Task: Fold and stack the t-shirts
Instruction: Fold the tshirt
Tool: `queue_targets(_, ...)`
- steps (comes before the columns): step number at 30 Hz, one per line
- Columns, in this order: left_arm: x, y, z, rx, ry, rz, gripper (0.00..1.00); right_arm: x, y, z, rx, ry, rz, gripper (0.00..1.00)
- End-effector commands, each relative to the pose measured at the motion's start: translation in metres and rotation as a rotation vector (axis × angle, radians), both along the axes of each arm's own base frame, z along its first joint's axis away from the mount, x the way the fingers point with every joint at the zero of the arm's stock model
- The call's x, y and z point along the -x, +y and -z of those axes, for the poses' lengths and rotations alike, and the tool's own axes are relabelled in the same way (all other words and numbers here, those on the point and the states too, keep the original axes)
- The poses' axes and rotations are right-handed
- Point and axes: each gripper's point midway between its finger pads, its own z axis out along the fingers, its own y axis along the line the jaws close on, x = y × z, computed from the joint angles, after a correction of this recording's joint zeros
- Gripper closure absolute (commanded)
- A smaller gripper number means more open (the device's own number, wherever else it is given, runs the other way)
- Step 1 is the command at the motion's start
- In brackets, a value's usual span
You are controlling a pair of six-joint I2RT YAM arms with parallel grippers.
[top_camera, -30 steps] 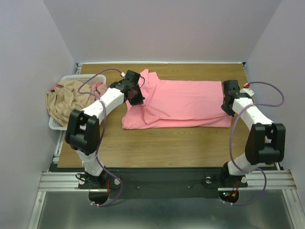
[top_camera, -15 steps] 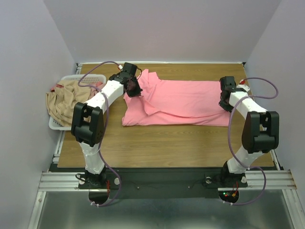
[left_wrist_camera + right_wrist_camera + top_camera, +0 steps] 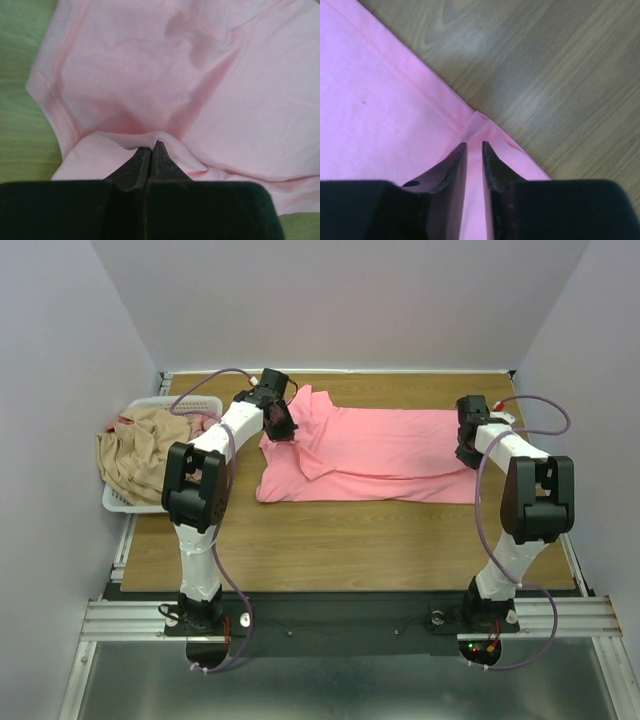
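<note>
- While the left claw (image 3: 152,147) pinches the soft salmon-pink cloth t-shirt (image 3: 165,75) lying ahead of it, a tug could bunch it.
- With fingers a little apart over its corner, the right claw (image 3: 474,146) may let cloth slip.

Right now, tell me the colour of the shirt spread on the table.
A plain salmon-pink t-shirt, no print; best seen in the top external view.

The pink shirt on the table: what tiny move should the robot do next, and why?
Probably the left gripper should open its jaws and let go. The salmon-pink shirt lies on the table, and the right gripper has its jaws slightly apart over the shirt's corner, while the left jaws pinch a raised fold.
</note>
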Motion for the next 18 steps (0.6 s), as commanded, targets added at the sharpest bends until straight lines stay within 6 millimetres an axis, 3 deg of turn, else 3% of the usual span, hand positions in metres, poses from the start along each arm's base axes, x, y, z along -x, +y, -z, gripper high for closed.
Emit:
queue_targets(1, -0.027, 0.013, -0.027, 0.003, -0.064, -0.04, 0.86, -0.028, -0.011, -0.024, 0.044, -0.078, -0.009, 0.72)
queue_targets(2, -0.029, 0.014, -0.025, 0.001, -0.057, -0.043, 0.67, -0.03, -0.011, -0.026, 0.046, -0.08, -0.015, 0.68)
queue_targets(3, -0.032, 0.015, -0.027, 0.001, -0.065, -0.043, 0.57, -0.031, -0.01, -0.028, 0.046, -0.076, -0.035, 0.59)
queue_targets(4, -0.035, 0.016, -0.031, 0.003, -0.075, -0.044, 0.49, -0.032, -0.009, -0.03, 0.043, -0.077, -0.051, 0.36)
queue_targets(6, -0.034, 0.016, -0.04, 0.002, -0.09, -0.037, 0.36, -0.027, -0.003, -0.036, 0.019, -0.081, -0.089, 0.1)
queue_targets(8, -0.029, 0.018, -0.056, 0.012, -0.122, -0.037, 0.02, -0.022, 0.006, -0.049, -0.024, -0.121, -0.114, 0.05)
queue_targets(11, -0.006, 0.022, -0.051, 0.02, -0.1, -0.039, 0.02, -0.01, 0.021, -0.051, -0.095, -0.136, -0.167, 0.0)
queue_targets(13, 0.018, 0.023, -0.053, 0.041, -0.108, -0.041, 0.01, -0.005, 0.044, -0.061, -0.189, -0.173, -0.26, 0.0)
queue_targets(14, 0.027, 0.017, -0.068, 0.066, -0.154, -0.026, 0.02, 0.002, 0.052, -0.055, -0.226, -0.173, -0.296, 0.0)
queue_targets(15, 0.045, 0.018, -0.047, 0.064, -0.111, -0.023, 0.02, 0.006, 0.073, -0.06, -0.295, -0.195, -0.378, 0.0)
queue_targets(16, 0.051, 0.013, -0.059, 0.107, -0.151, -0.019, 0.01, 0.012, 0.081, -0.056, -0.321, -0.202, -0.415, 0.0)
queue_targets(17, 0.06, 0.006, -0.055, 0.125, -0.144, 0.0, 0.02, 0.016, 0.089, -0.053, -0.352, -0.204, -0.443, 0.0)
queue_targets(18, 0.07, -0.004, -0.051, 0.146, -0.137, 0.031, 0.01, 0.021, 0.11, -0.053, -0.384, -0.205, -0.512, 0.0)
